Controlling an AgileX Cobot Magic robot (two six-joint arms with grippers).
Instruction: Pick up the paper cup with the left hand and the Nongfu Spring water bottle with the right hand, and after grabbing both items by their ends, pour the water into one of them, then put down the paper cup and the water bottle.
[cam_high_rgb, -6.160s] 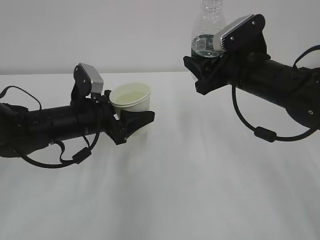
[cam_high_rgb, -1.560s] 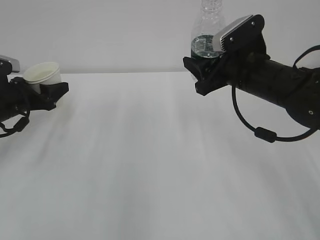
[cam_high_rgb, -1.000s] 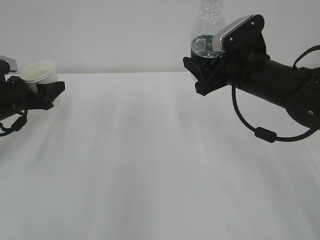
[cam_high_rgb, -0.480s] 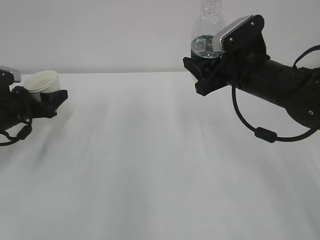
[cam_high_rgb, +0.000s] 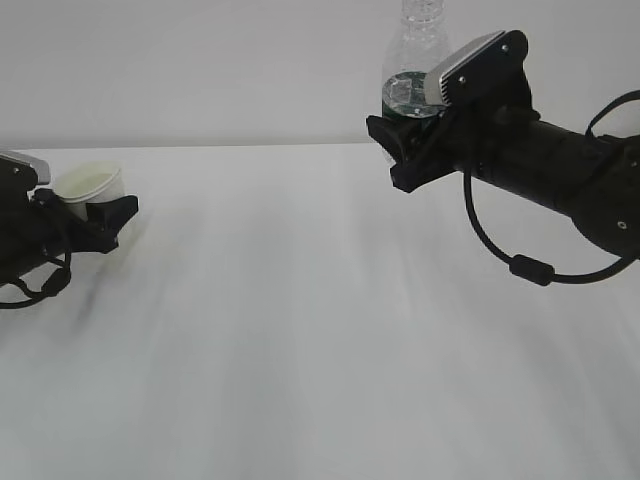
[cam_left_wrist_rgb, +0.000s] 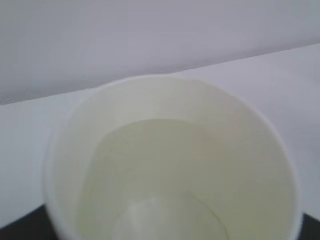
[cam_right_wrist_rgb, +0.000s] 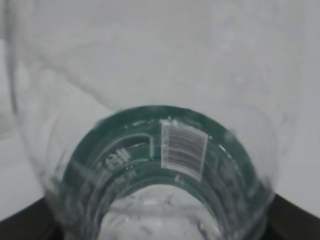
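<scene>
Far left, low by the table, the left claw (cam_high_rgb: 112, 215) clasps the cup (cam_high_rgb: 92, 186), pale water (cam_left_wrist_rgb: 165, 185) inside. The right claw (cam_high_rgb: 395, 150) grips the upright bottle (cam_high_rgb: 412, 60) aloft, right of centre.

Paper cup (cam_high_rgb: 92, 187): white outside, pale cream-yellow inside, holding water (cam_left_wrist_rgb: 165, 190) of faint yellowish tint. Water bottle (cam_high_rgb: 412, 70): clear ribbed plastic, dark green label band bearing a white barcode patch (cam_right_wrist_rgb: 182, 148). Both arms black, each with a grey-white block at the wrist. Table (cam_high_rgb: 320, 350): plain white. Wall light grey.
</scene>
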